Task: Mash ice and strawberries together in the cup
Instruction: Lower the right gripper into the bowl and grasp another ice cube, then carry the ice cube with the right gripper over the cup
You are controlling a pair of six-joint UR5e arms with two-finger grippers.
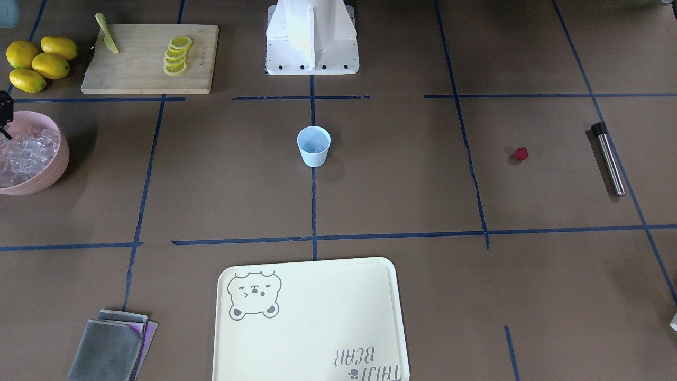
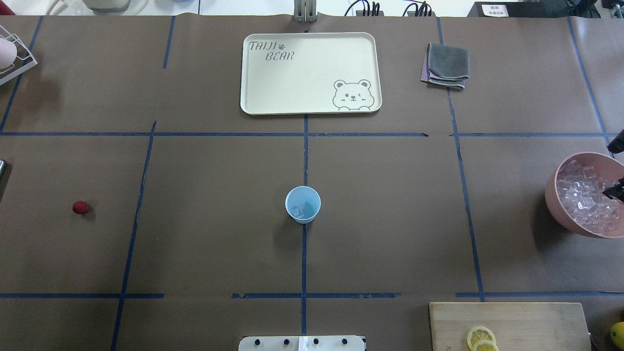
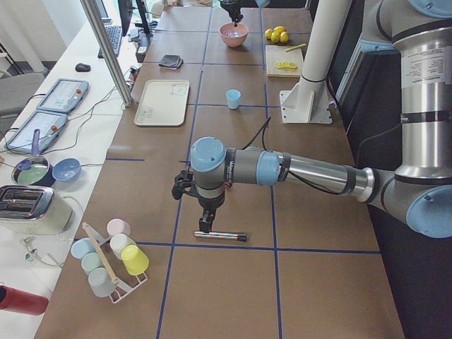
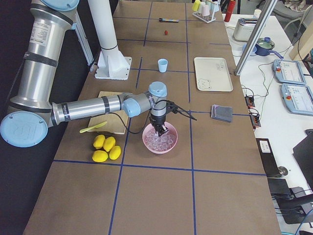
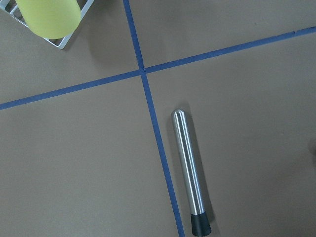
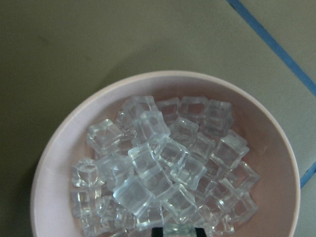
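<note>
The light blue cup (image 2: 302,204) stands upright at the table's centre with one ice cube (image 2: 297,211) inside. More ice (image 6: 148,168) fills the pink bowl (image 6: 54,163) at the table's right end. My right gripper (image 4: 161,131) rises from that bowl with an ice cube; in the right wrist view its dark fingertips (image 6: 157,232) flank one cube at the frame's bottom edge. The strawberry (image 2: 80,207) lies alone on the left side. My left gripper (image 3: 206,224) hangs well above one end of the steel muddler (image 5: 188,168); I cannot tell whether it is open or shut.
A cream bear tray (image 2: 253,109) and a folded grey cloth (image 2: 446,66) lie at the far edge. Near the robot's right are a cutting board (image 1: 137,69) with lemon slices (image 1: 177,55), a yellow knife (image 1: 107,34) and whole lemons (image 1: 39,62). A rack of cups (image 3: 109,258) stands beyond the muddler.
</note>
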